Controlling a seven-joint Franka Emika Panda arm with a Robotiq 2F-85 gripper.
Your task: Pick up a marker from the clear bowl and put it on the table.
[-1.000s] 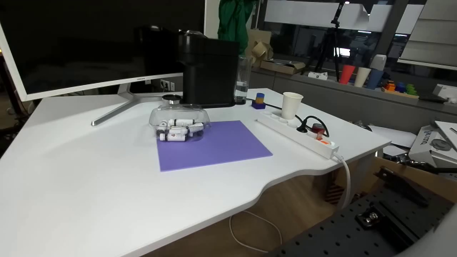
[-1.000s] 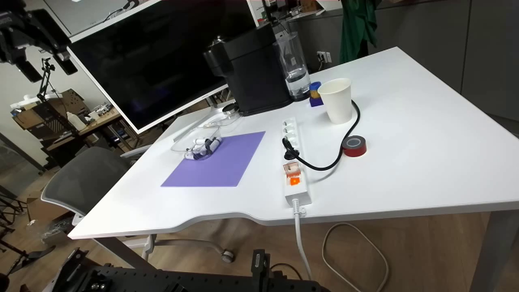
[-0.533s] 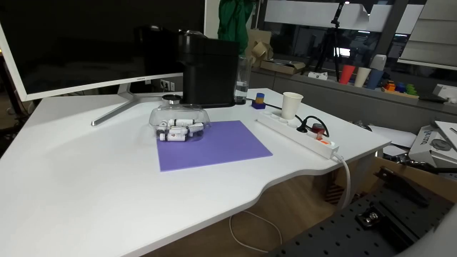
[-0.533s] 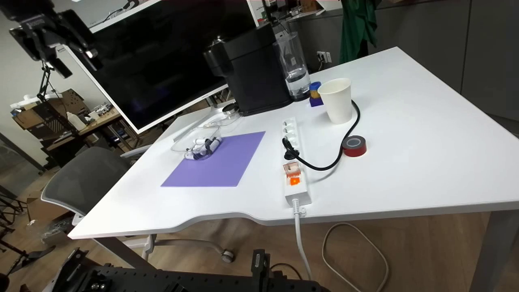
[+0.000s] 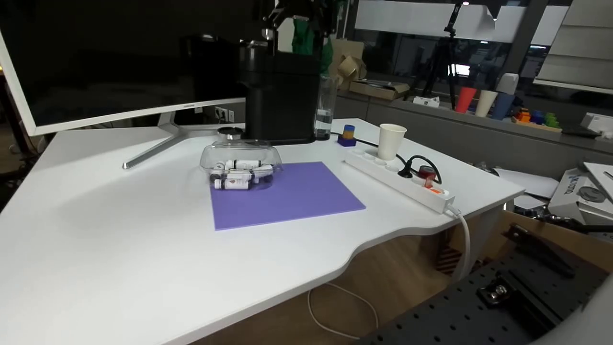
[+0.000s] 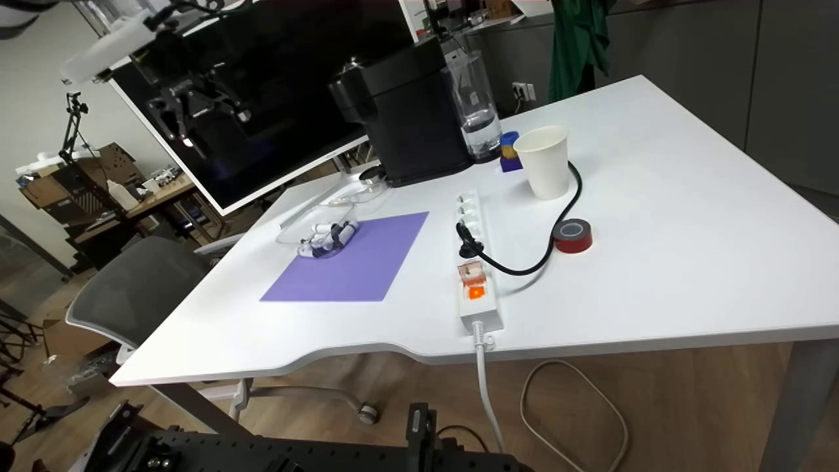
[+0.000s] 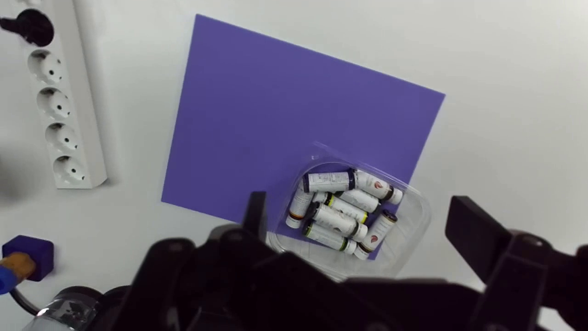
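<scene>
Pincer (image 7: 359,215) spread apart, high above desk (image 6: 688,249), clear bowl (image 7: 410,225) of whitish markers (image 7: 337,220), partly on purple mat (image 7: 285,101), behind curved front edge.

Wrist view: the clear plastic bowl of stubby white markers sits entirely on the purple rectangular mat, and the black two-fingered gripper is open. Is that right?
Not entirely: the wrist view shows the clear plastic bowl of stubby white markers straddling a corner of the purple rectangular mat, partly over the white desk top. The black two-fingered gripper is indeed open.
</scene>
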